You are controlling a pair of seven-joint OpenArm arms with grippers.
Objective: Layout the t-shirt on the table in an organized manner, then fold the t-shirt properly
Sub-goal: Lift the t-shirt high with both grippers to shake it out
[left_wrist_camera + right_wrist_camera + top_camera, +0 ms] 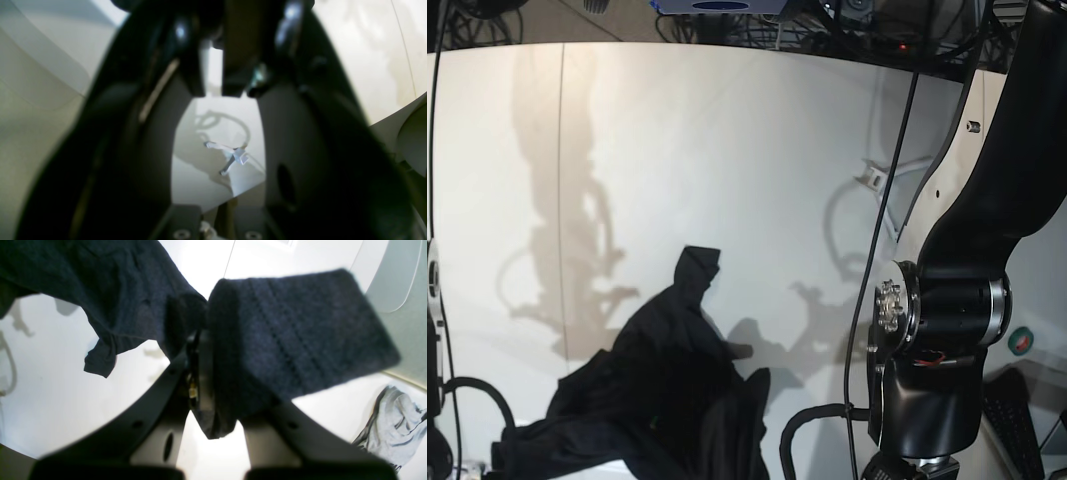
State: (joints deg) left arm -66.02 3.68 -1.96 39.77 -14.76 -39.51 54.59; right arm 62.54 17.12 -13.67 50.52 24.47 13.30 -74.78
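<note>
**Lifting the black t-shirt to spread it out**

The right hand (200, 350) is pinching a fold of the black t-shirt (667, 400) and holding it up off the tabletop (757, 150). In the right wrist view, cloth is draping over both sides of the clenched fingers, and one loose corner is hanging down on the left. In the base view, the t-shirt is sitting in a crumpled heap near the front edge of the tabletop, with one part rising to a peak. It is not laid flat yet, so the task looks like it is only starting.

The left hand (213, 90) is closed too, and it is most likely holding another part of the t-shirt. Below it, a small white plastic piece (230, 155) is lying on the tabletop, well apart from the t-shirt.

To do this step well, the right hand is probably needing to keep a tight pinch while the cloth is hanging. The left hand is probably needing to stay closed on its part of the t-shirt. Then both hands could pull apart gently, so the t-shirt is spreading smooth and not twisting. A gray cloth (393, 420) is lying off to the side and is best left alone.
</note>
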